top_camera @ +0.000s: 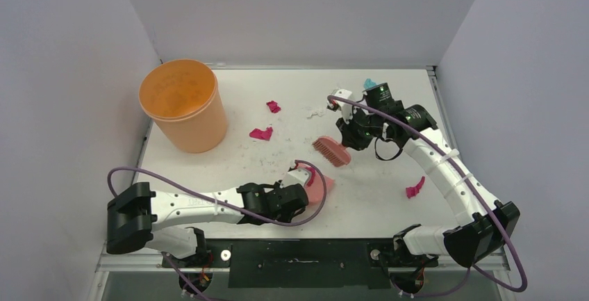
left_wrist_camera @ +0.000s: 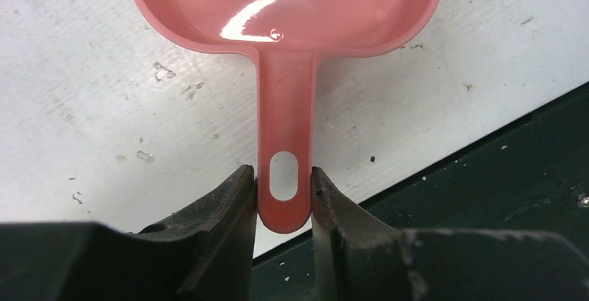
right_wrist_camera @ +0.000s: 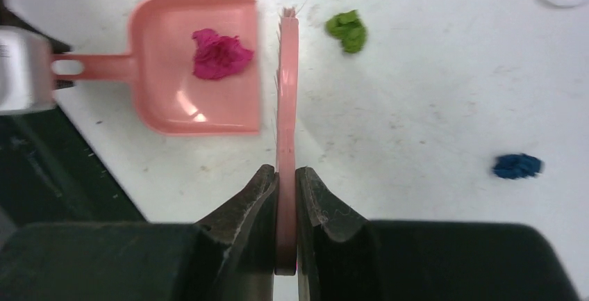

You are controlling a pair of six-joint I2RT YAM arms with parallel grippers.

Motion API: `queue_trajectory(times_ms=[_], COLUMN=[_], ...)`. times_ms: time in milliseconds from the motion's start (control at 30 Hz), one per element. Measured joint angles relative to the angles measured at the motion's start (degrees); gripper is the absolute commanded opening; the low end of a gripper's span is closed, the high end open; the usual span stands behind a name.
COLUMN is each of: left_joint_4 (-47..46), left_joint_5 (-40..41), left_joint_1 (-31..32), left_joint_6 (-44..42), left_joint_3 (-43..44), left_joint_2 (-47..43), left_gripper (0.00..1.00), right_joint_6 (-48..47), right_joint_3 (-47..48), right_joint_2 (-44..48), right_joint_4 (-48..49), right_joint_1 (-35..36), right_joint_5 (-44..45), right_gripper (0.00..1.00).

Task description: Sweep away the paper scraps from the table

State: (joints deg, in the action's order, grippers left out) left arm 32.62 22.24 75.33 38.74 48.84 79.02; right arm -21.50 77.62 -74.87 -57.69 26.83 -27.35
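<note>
White table point(top_camera: 243, 85) — magenta scrap point(right_wrist_camera: 221, 53) in dustpan point(right_wrist_camera: 167, 103), brush point(right_wrist_camera: 286, 92) beside.

Crumpled magenta and teal paper scraps point(top_camera: 261, 133) dot the white table point(top_camera: 375, 200).

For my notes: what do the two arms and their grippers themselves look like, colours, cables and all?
The left arm and right arm have white links with black joints and bases. A purple cable loops along each. The gripper fingers are black, wedge-shaped and scuffed.
</note>
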Motion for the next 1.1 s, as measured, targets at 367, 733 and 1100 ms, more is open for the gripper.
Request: queue_trajectory(times_ms=[367,733,1100], left_joint_4=[0.2,-2.1,-3.3], left_joint_5=[2.9,2.2,-0.3], left_joint_1=[-0.1,-2.1,-3.9], left_joint_6=[3.8,4.5,3.0], left_joint_3=[-4.0,-6.6,-0.4], left_joint_2=[-7.7,-6.0,1.0], left_gripper=[0.00,0.00,0.00], right_joint_6=[-5.4,-14.2,-16.3], right_joint_3=[6.7,17.6,27.2], right_joint_2=[-11.6,-35.8,-50.4], right_joint_4=[15.0,36.1,35.3], right_joint_1=[0.0,-0.2,-2.0], right_joint_5=[20.6,40.0,34.4], right_gripper=[0.05,0.05,0.05])
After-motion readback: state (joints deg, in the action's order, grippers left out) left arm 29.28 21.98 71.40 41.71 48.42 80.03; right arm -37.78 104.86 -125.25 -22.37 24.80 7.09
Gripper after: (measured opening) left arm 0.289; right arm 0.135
